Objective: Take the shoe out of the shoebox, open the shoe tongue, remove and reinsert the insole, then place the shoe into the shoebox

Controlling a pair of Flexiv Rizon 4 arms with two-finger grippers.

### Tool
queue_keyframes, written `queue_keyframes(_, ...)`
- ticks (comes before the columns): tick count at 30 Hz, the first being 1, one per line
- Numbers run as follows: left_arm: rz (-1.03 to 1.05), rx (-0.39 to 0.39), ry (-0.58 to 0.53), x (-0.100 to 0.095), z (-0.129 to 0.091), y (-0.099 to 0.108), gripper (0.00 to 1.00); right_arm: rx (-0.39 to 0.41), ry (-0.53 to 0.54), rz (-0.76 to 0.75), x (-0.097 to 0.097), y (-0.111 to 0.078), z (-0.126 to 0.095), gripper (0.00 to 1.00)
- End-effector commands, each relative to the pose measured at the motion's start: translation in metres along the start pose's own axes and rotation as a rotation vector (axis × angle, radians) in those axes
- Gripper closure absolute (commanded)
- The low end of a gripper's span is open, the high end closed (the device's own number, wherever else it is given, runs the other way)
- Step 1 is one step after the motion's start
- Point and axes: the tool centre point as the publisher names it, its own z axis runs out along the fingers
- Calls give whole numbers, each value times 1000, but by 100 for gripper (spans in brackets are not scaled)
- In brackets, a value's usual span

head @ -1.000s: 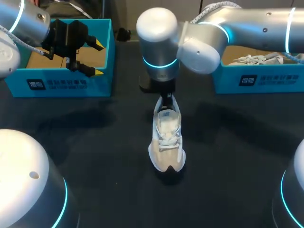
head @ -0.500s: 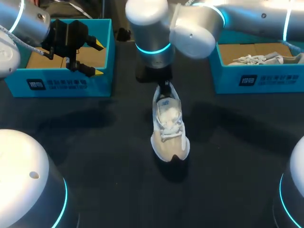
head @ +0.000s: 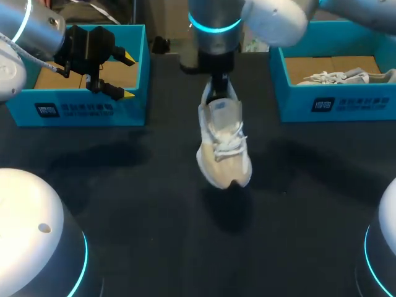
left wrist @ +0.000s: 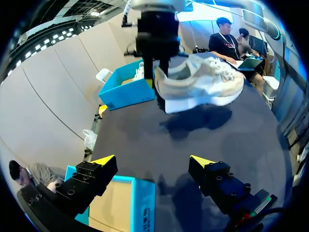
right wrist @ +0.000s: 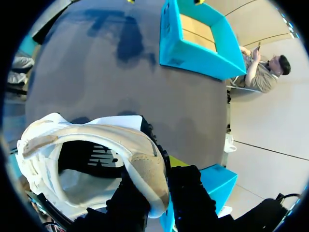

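A white and beige shoe (head: pixel 224 145) hangs toe-down above the middle of the dark table, its shadow on the cloth below. My right gripper (head: pixel 216 91) is shut on the shoe's heel collar; in the right wrist view the collar (right wrist: pixel 145 174) sits pinched between the black fingers. My left gripper (head: pixel 127 77) stands open over the left blue shoebox (head: pixel 139 105), holding nothing. From the left wrist view the lifted shoe (left wrist: pixel 203 84) is ahead of the open gripper (left wrist: pixel 152 162), well apart from it.
A second blue shoebox (head: pixel 334 105) stands at the back right with another pale shoe (head: pixel 346 76) inside. The left box shows a bare cardboard floor (head: pixel 55 77). Both robot bases fill the near corners.
My right arm has raised the shoe off the table and carried it back and slightly right. The left arm has kept still.
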Motion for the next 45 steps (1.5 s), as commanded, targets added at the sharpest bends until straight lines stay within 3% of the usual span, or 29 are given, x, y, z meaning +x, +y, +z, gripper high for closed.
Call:
queue_keyframes(1,0,-3,2,0,0,0,0,-21,13,-1,-10,-17,-33,100)
queue_keyframes(6,0,-3,2,0,0,0,0,-27,-15,-6,-24,-32,-63,100)
queue_keyframes(15,0,-3,2,0,0,0,0,-16,-26,-31,-36,-56,-92,100)
queue_keyframes(19,0,-3,2,0,0,0,0,-18,-58,28,-34,-62,-98,100)
queue_keyframes(40,0,-3,2,0,0,0,0,-18,-58,28,-34,-62,-98,100)
queue_keyframes(45,0,-3,2,0,0,0,0,-35,8,66,-59,-98,-83,100)
